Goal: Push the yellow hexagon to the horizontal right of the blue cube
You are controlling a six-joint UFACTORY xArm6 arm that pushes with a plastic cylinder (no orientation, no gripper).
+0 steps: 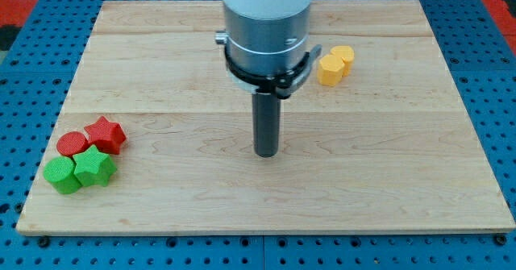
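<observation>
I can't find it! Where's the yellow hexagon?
The yellow hexagon sits near the view's top right, touching another yellow block, up and right of my tip.

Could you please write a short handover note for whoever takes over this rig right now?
My tip rests on bare board near the centre, touching no block.
Two yellow blocks sit touching at the view's upper right, up and to the right of the tip; I cannot tell which of them is the hexagon.
No blue cube shows; the arm body may hide it.
A red cylinder, red star, green cylinder and green star cluster at the view's lower left.
Done: no push evident. Left: locate the blue cube, then push the yellow hexagon to its right.
</observation>
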